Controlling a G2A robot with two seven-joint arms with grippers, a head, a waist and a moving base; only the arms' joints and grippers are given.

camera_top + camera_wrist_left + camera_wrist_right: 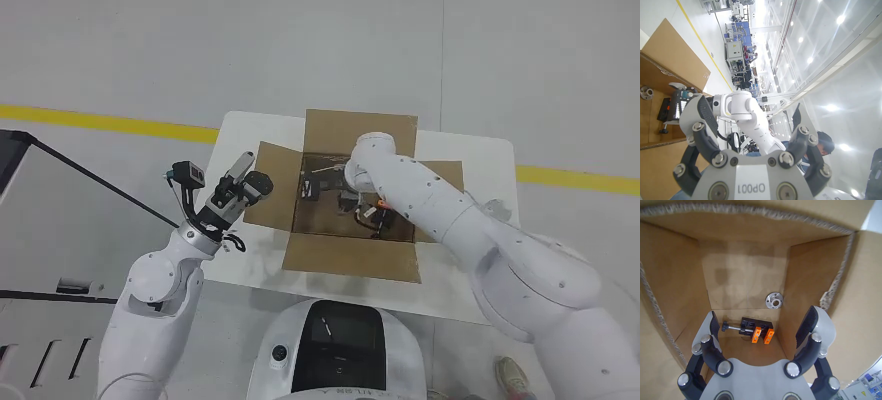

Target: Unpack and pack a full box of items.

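The right pincer (762,315) hangs inside the open cardboard box (677,275), its fingers spread wide and holding nothing. Straight below it on the box floor, roughly in line with the gap between the pads, lies a small black vise (753,330) with orange clamp faces and a screw handle pointing toward one finger. A metal flange (773,302) sits beyond the vise, farther from the pincer, close to a box corner and apart from the vise.

This looks like the unpacking step, with a pick from the box in hand. The next move probably calls for lowering past the box walls and turning the wrist so the pads close across the vise body, not its thin screw.

The left pincer (750,106) is outside the box, raised beside a side flap, wide open and empty
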